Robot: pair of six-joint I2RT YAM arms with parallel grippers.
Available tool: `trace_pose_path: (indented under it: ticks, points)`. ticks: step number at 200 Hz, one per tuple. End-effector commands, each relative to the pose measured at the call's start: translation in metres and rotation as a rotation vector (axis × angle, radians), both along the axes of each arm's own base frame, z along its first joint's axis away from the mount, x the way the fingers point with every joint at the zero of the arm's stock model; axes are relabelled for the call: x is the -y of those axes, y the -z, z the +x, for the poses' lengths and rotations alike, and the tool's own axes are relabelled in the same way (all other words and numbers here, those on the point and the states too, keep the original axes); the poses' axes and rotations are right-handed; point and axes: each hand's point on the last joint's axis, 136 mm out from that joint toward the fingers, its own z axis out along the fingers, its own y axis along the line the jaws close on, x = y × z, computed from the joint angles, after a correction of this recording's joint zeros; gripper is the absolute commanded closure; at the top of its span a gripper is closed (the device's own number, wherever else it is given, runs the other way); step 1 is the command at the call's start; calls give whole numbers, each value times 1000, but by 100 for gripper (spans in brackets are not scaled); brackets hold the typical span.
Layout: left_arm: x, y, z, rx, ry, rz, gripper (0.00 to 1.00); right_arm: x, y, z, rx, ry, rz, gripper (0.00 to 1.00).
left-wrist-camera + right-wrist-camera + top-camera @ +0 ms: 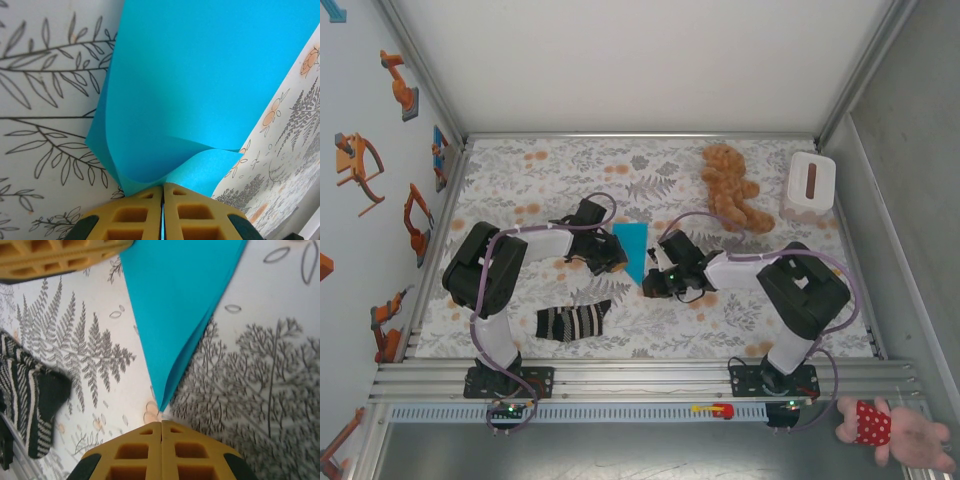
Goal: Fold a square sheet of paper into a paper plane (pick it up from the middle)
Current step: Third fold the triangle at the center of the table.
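paper plane (633,248), sock (574,322) nearby, teddy (730,188) beyond

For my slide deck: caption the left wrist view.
Left gripper, jaws shut, pinches the curled edge of the turquoise paper over the leaf-print table cover.

I log the paper (633,250) as plain bright turquoise, no print. Sock (573,322): black and white stripes. Table cover (520,180): white ground, grey fern and leaf drawings, small orange flowers. Teddy (732,188): golden brown. Box (810,182): white, with a brown slot on top. Fingers (135,217): mustard yellow, dark at the edges. Arms (485,270): black and white. Plush (890,428): pink, red patch with white dots
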Motion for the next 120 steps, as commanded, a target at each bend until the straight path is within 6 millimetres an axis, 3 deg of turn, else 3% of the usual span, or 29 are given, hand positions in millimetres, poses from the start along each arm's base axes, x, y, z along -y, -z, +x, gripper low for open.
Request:
trace_pose_path:
  ticks: [1, 21, 60, 90, 120]
  points:
    - [-33, 39, -22, -105, -11, 173, 91, -6, -26, 11, 79, 0, 20, 100]
    - [-29, 35, -20, -94, -4, 158, 91, -18, -37, 25, 105, 15, 51, 100]
    - [-23, 30, -16, -82, -2, 140, 91, -33, -25, 45, 96, 40, 34, 100]
    - [-21, 25, -13, -72, -1, 126, 91, -37, -13, 49, 74, 37, 11, 100]
    - [-11, 12, -5, -28, 14, 75, 90, -28, 7, 44, 45, 29, -55, 100]
